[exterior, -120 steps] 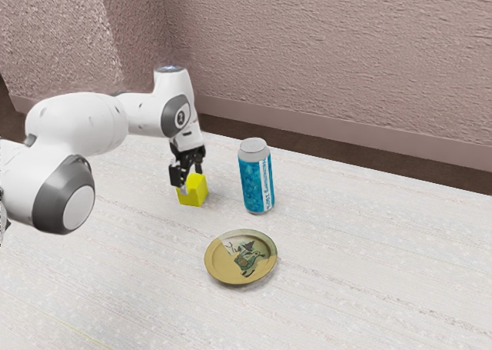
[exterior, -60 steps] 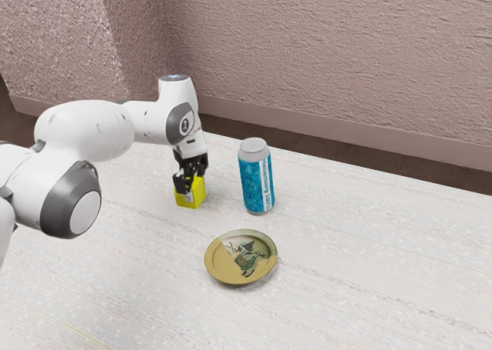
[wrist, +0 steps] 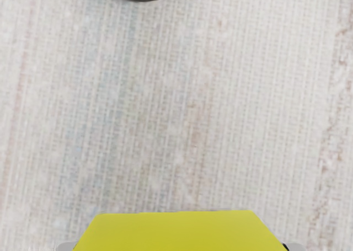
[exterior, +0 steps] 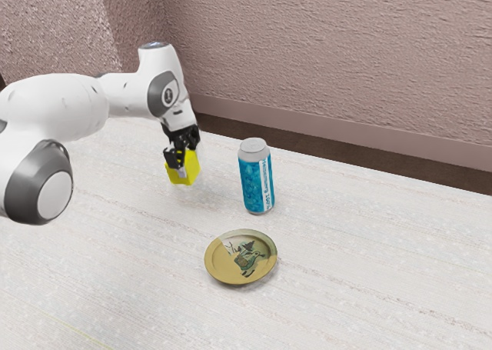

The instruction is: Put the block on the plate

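Exterior view shows the fingers (exterior: 184,162) pinching the yellow block (exterior: 192,168), which seems lifted above the desk (exterior: 354,265), so I judge the carrying step is in hand, and next move must pass the can (exterior: 251,188) safely, then lower over the plate (exterior: 221,270).

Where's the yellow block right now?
The yellow block is gripped between my jaws. Look toward the exterior view's left: it is left of the blue can, its nearest neighbour, and higher in the picture than the plate.
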Robot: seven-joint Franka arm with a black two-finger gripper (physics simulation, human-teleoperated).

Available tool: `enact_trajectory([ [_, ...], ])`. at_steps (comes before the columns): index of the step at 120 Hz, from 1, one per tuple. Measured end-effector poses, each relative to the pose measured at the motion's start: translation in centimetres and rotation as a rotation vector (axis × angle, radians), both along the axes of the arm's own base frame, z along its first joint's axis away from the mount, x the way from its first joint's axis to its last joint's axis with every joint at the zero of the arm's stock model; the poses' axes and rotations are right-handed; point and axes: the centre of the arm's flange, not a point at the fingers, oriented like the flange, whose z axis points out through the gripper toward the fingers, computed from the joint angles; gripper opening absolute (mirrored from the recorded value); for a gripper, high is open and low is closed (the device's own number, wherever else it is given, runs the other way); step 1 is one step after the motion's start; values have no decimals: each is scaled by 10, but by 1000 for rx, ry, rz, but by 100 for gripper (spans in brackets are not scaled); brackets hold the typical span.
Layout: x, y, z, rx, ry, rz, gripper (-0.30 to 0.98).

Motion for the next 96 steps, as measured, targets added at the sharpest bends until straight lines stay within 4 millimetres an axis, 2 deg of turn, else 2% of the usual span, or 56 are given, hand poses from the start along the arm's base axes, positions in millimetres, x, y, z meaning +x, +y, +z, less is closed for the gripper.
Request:
enact_trajectory([
  [17,-16,-5,24,-5,-9,-1,38],
  [31,-31,-26,34,-8,0,-23,38],
  [41,-36,-55,31,-11,13,-59,38],
  [60,-42,-129,27,-13,19,-150,37],
  [78,-55,-188,15,-2,35,-210,37],
  [87,-66,-212,2,5,52,-229,37],
  [96,-76,-221,-2,14,57,-221,37],
])
